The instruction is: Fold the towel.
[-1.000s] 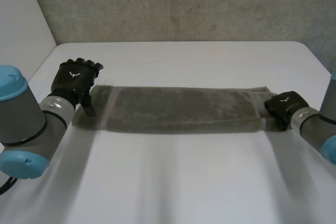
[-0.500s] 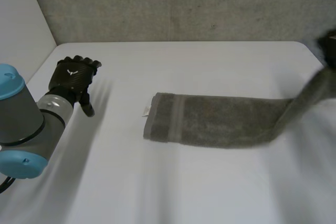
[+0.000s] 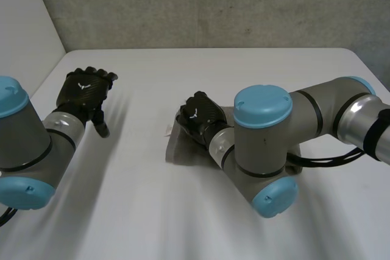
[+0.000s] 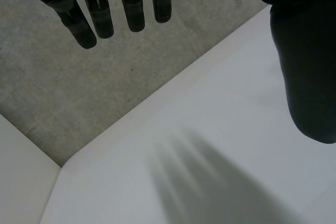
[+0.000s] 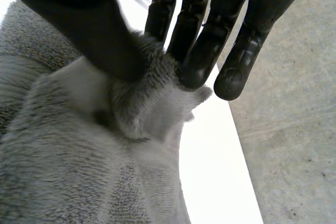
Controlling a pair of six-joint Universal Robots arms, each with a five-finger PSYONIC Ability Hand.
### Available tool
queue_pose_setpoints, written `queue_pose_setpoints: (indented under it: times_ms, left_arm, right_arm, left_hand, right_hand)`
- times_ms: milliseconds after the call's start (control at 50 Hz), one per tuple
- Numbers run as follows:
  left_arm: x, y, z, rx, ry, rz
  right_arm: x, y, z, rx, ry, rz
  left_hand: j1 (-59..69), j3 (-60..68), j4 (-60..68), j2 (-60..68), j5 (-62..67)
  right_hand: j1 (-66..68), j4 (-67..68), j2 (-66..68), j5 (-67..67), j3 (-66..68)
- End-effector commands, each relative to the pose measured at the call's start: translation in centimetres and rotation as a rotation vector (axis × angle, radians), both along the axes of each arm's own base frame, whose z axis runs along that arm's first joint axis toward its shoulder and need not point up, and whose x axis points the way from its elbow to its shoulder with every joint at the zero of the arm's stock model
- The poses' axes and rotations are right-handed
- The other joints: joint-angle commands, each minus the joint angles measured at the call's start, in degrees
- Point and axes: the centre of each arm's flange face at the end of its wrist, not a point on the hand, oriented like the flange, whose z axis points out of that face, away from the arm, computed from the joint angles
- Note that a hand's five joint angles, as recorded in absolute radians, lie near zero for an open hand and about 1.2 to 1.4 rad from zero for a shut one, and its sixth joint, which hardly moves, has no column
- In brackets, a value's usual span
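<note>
The grey towel (image 3: 175, 148) lies in the middle of the white table (image 3: 152, 211), its bulk hidden under my right arm (image 3: 268, 144). My right hand (image 3: 198, 115) is at the towel's left end, and the thumb (image 5: 92, 32) and fingers (image 5: 197, 56) pinch a bunched edge of the towel (image 5: 79, 171) between them. A small white label (image 3: 167, 131) sticks out at that end. My left hand (image 3: 85, 89) hovers over the table's left side, well apart from the towel. Its fingers (image 4: 100, 11) are straight and its thumb (image 4: 307, 77) is spread, with nothing in it.
A grey concrete wall (image 3: 213, 4) stands behind the table's far edge (image 3: 207, 49). A white side wall (image 3: 24, 28) runs along the left. My right arm reaches across the table's right half to the middle.
My right hand lifted the towel's right end, dragging the towel rightward, and swung it over onto the left end. The left hand stayed in place.
</note>
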Motion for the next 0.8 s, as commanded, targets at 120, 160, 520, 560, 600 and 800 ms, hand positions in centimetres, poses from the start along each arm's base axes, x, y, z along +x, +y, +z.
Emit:
queue_pose_setpoints:
  times_ms: [120,160,520,560,600,800]
  left_arm:
    - [0.0,0.1,0.0,0.000,-0.001,-0.002]
    - [0.0,0.1,0.0,0.000,-0.001,-0.002]
    - [-0.6,0.4,-0.5,0.012,-0.009,-0.020]
    - [-0.6,0.5,-0.5,0.012,-0.009,-0.021]
    - [-0.6,0.5,-0.6,0.015,-0.010,-0.021]
    - [-0.6,0.5,-0.6,0.016,-0.011,-0.020]
  right_arm:
    - [-4.9,-2.9,6.8,0.100,-0.317,-0.124]
    - [-6.2,-3.8,6.9,0.131,-0.347,-0.173]
    - [-16.6,-3.6,-1.0,0.356,-0.126,-0.455]
    - [-16.8,-3.7,-1.3,0.347,-0.121,-0.463]
    - [-17.0,-3.9,-1.6,0.334,-0.120,-0.467]
    - [-18.0,-5.3,-3.9,0.311,-0.091,-0.505]
  left_hand:
    - [-4.6,-3.1,-4.1,-3.8,-12.0]
    - [-4.8,-3.3,-4.3,-4.0,-12.2]
    - [-4.6,-3.1,-4.1,-3.8,-12.0]
    - [-4.6,-3.1,-4.1,-3.8,-12.0]
    - [-4.6,-3.1,-4.1,-3.8,-12.0]
    - [-4.8,-3.3,-4.3,-4.0,-12.2]
  right_hand:
    - [-52.6,-55.5,-53.5,-54.6,-55.7]
    - [-52.6,-55.5,-53.5,-54.6,-55.7]
    - [-44.4,-47.2,-45.2,-46.4,-47.4]
    - [-39.2,-42.0,-40.0,-41.2,-42.2]
    - [-33.8,-36.6,-34.6,-35.8,-36.8]
    - [8.0,5.1,7.2,6.0,5.0]
